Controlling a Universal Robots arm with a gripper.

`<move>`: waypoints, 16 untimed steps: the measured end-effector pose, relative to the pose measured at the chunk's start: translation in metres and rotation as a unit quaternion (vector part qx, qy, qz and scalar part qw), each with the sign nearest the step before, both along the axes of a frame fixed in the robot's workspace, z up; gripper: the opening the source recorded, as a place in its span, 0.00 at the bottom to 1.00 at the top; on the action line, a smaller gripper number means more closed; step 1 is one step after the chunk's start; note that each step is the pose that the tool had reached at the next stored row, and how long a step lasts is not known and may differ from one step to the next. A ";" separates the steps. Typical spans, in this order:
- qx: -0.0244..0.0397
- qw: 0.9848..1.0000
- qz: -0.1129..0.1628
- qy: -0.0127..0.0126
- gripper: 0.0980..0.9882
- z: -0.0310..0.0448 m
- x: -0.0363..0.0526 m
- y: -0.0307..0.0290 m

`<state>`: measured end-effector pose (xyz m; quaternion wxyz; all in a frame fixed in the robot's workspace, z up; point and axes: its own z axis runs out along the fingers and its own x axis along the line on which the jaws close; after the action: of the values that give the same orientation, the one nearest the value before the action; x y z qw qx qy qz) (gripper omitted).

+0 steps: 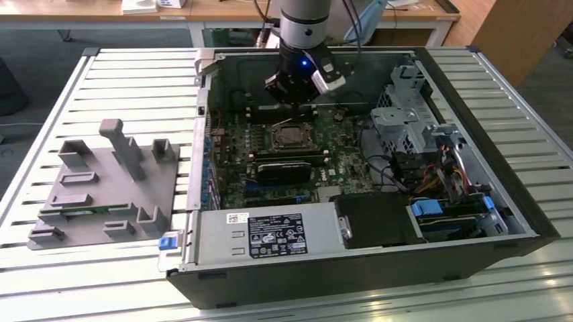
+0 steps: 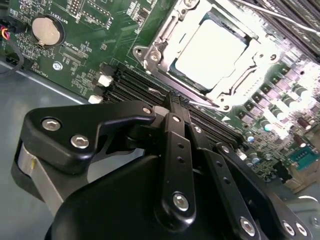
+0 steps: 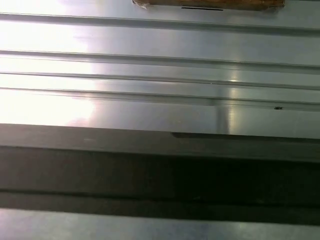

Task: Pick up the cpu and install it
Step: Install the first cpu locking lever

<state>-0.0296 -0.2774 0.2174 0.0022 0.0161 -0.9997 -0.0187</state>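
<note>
The cpu [image 2: 212,50], a flat square chip with a silvery top, lies inside the metal socket frame [image 2: 150,55] on the green motherboard. In the exterior view the cpu [image 1: 291,137] sits mid-board inside the open computer case [image 1: 501,201]. My gripper [image 1: 294,100] hangs just above and behind the socket, under the arm's wrist. In the second wrist view the gripper [image 2: 175,100] has its black fingers drawn together, shut, with nothing between them, a short way from the socket's edge.
A grey holder block [image 1: 98,194] with a green memory stick [image 1: 90,209] lies on the slatted table at the exterior view's left. Inside the case are a black card [image 1: 282,171], a power supply [image 1: 268,235] and a drive cage [image 1: 403,121]. A coin battery [image 2: 46,30] sits on the board.
</note>
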 end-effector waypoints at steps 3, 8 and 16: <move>0.000 1.000 0.000 0.002 0.01 -0.0030 0.0053 0.0002; 0.000 1.000 0.000 0.004 0.01 -0.0090 0.0082 0.0004; 0.000 1.000 0.000 0.010 0.01 -0.0174 0.0094 0.0005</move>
<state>-0.0202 -0.2769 0.2000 0.0119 0.0157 -0.9996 -0.0188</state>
